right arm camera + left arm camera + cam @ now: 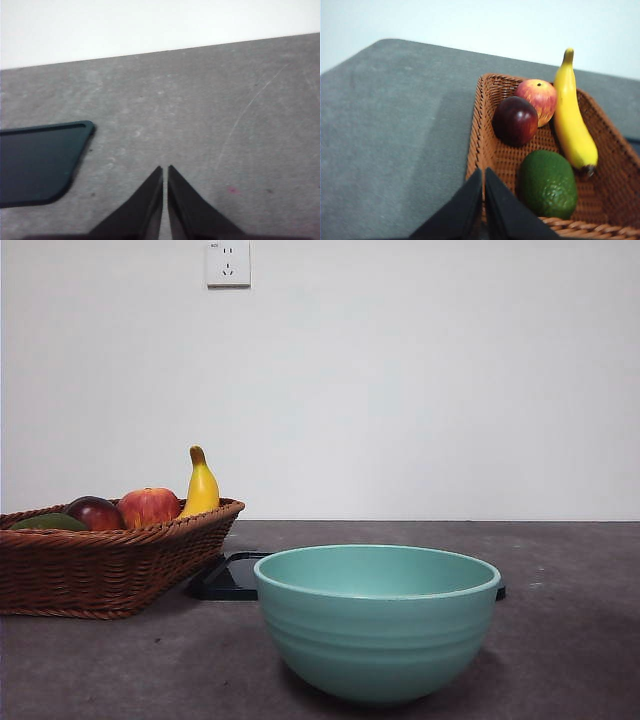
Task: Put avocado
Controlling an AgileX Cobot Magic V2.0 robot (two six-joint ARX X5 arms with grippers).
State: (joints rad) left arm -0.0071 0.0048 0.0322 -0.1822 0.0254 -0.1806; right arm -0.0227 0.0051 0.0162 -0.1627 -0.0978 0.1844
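Observation:
The dark green avocado (pixel 547 184) lies in a brown wicker basket (pixel 480 130), close to its near rim; in the front view only its top (pixel 48 523) shows over the basket's edge (pixel 110 570) at the far left. My left gripper (pixel 483 172) hangs shut above the basket's rim, just beside the avocado and not touching it. My right gripper (pixel 164 170) is shut over bare grey table, holding nothing. Neither arm shows in the front view.
A dark red-purple fruit (pixel 515 120), a red apple (pixel 537 97) and a yellow banana (pixel 572 120) share the basket. A teal bowl (pixel 376 620) stands at the table's front centre. Behind it lies a flat dark tray (pixel 230 575), also seen in the right wrist view (pixel 40 162).

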